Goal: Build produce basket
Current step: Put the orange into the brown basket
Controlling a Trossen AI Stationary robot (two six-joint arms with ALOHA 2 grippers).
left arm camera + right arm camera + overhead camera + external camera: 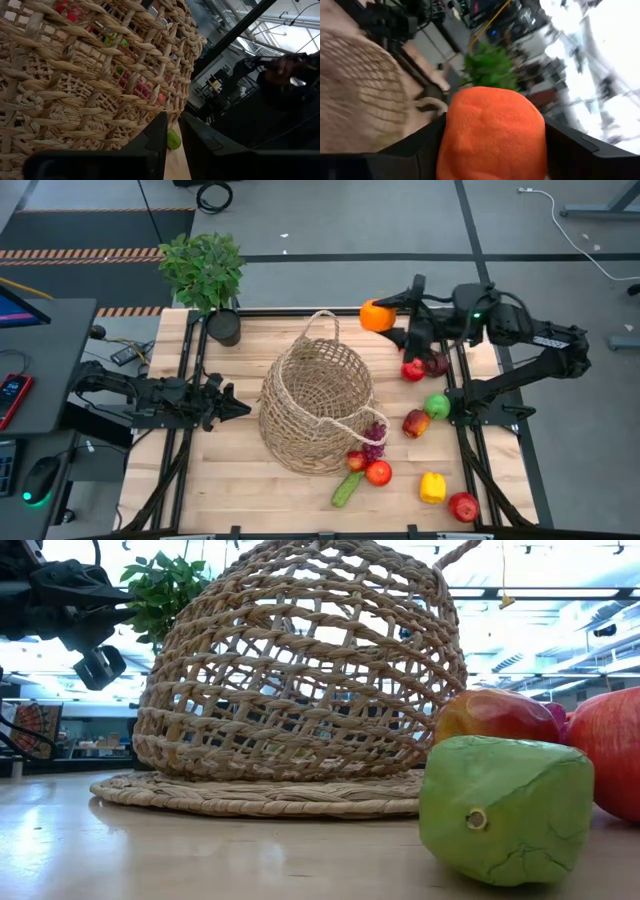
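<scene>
The wooden table (250, 480) carries the basket (315, 405), the biggest thing on it, lying near the middle with one loop handle toward the far edge and the other toward the near right; in the low view its open weave (300, 670) fills most of the frame. The right arm (520, 330) is bent at the elbow, its upper part running out past the table's right edge and its forearm reaching leftward along the far edge, level and raised off the wood. The right gripper (385, 317) is closed on the orange (376, 316), which sits between the two dark fingers just beyond the basket's far right side; the right wrist view shows the orange (492, 132) wedged between both fingers. The left arm (130, 395) lies stretched out low from the left side, its gripper (235, 407) pointing at the basket's left wall, the fingertips almost together with only a thin slit between them and nothing in it. A leafy potted plant (205, 275) stands at the far left corner. The remaining produce (400, 450) lies scattered right of the basket: a green apple (437, 406), a yellow pepper (432, 487), purple grapes (374, 437), a green cucumber (346, 488) and several red apples.
</scene>
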